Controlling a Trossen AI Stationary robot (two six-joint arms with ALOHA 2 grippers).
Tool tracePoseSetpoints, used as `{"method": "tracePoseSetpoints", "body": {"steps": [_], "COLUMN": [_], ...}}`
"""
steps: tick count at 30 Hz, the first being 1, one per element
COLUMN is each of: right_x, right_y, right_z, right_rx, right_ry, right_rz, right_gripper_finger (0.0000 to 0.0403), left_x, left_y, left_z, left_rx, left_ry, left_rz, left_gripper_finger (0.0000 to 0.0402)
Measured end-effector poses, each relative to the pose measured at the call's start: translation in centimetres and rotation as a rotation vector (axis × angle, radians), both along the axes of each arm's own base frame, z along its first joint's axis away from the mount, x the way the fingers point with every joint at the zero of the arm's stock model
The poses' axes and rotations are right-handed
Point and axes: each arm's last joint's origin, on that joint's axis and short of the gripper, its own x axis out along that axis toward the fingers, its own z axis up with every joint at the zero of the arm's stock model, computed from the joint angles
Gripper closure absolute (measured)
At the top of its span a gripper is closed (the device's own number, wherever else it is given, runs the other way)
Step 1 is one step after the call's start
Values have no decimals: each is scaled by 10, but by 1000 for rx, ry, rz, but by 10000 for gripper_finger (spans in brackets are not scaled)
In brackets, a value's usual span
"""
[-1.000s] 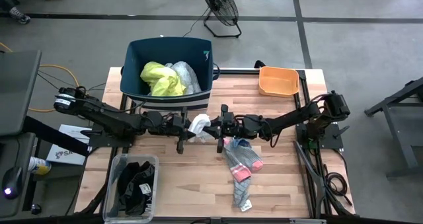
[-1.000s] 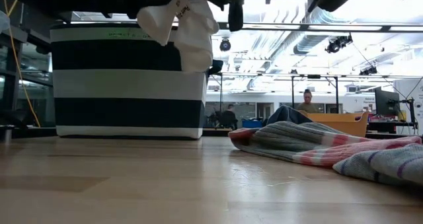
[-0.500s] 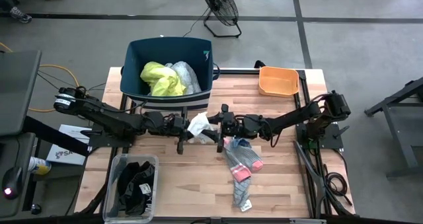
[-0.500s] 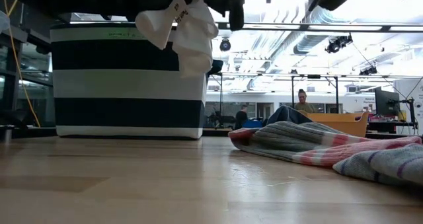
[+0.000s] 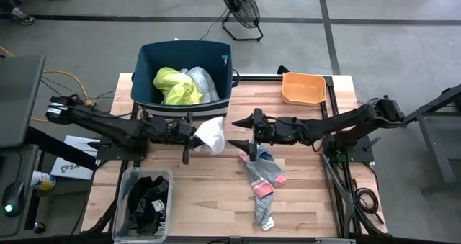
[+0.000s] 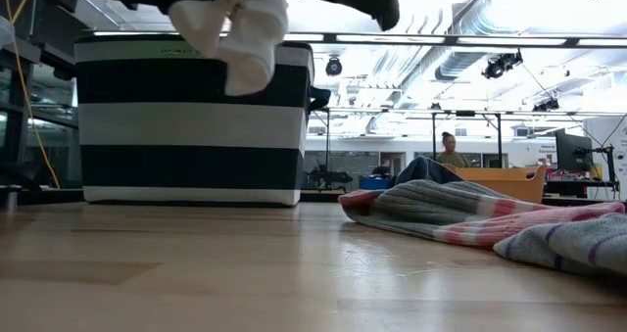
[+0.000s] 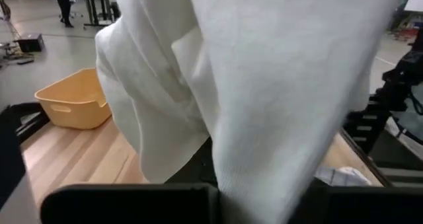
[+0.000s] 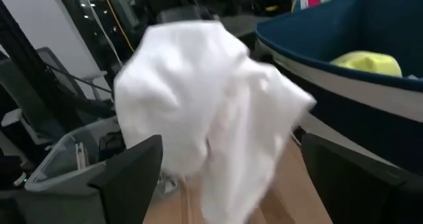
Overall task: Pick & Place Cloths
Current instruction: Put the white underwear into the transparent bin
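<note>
High view: your left gripper [image 5: 193, 137] clenches the white cloth [image 5: 210, 134]; right gripper [image 5: 248, 134] released. Yellow garment [image 5: 176, 86] binned, socks [image 5: 262, 173] left.

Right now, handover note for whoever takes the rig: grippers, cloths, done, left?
Left gripper: shut on the white cloth, held above the table, just in front of the blue bin.
Right gripper: open, empty, beside the white cloth over mid-table.
Done: yellow cloth and a pale one are in the bin.
Left: drop the white cloth into the bin, probably; then the grey-pink socks and the small rag on the table. Dark cloths sit in the clear box at the front left corner.
</note>
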Motion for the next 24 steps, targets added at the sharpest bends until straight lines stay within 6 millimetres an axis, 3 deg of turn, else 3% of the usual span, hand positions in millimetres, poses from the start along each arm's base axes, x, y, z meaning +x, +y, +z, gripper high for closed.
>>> {"method": "tracePoseSetpoints", "body": {"steps": [9,16,24], "right_x": [-5,-6,-6], "right_y": [-1,-1,0], "right_z": [-6,-10,-11], "right_rx": [52,51,48], "right_ry": [101,135,146], "right_rz": [-6,-8,-5], "right_gripper_finger": [50,50,50], "left_x": [-43,-69,-84], "left_y": [6,6,-15], "left_z": [21,55,90], "left_rx": [-84,-115,-105], "left_ry": [62,347,653], "left_rz": [-46,-60,-161], "left_gripper_finger": [378,378,378]}}
